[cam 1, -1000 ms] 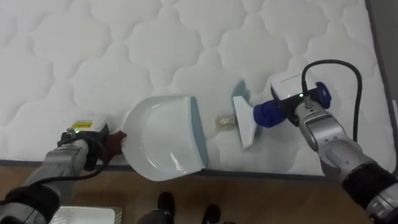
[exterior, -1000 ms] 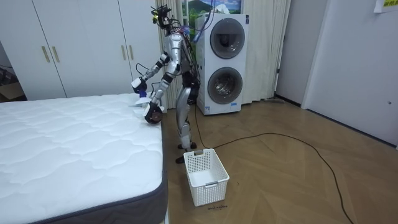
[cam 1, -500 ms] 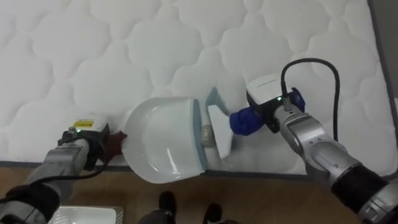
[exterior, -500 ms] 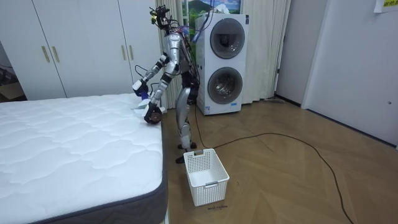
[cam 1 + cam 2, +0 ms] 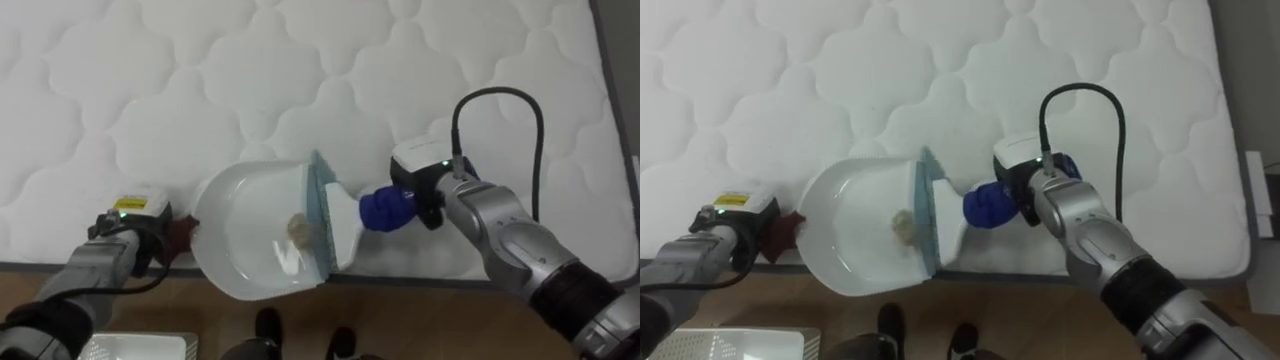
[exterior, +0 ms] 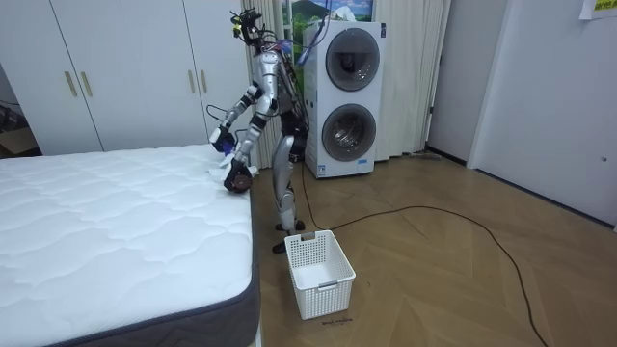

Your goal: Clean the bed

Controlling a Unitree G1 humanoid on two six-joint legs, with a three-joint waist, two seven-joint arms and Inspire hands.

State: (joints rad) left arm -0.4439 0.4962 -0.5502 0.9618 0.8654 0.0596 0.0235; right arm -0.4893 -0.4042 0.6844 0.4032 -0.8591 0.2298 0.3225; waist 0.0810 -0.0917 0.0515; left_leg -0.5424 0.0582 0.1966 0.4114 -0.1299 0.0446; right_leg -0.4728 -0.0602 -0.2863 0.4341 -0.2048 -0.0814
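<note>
The quilted white bed (image 5: 200, 80) is the work surface. In the room view the robot stands at its corner, with stacked washing machines (image 6: 347, 96) behind it and a white basket (image 6: 318, 272) on the floor beside the bed. At the mattress's near edge, partly overhanging it, sits a white dustpan (image 5: 250, 240) with a blue lip, its mouth facing the robot's right. A brush (image 5: 345, 225), with a white head on a blue grip, is set against that lip. The left hand (image 5: 130, 240) has its fingers curled round the pan's dark red handle. The right hand (image 5: 435, 185) is closed round the brush's blue grip. A small pale scrap (image 5: 297, 230) lies inside the pan, just past the lip. The step in hand appears to be the close of a sweeping stroke, with the scrap collected. The next move probably calls for drawing the brush clear and tipping the pan's mouth upward so nothing slides out. The pan could then be carried level off the bed, perhaps toward the basket.
</note>
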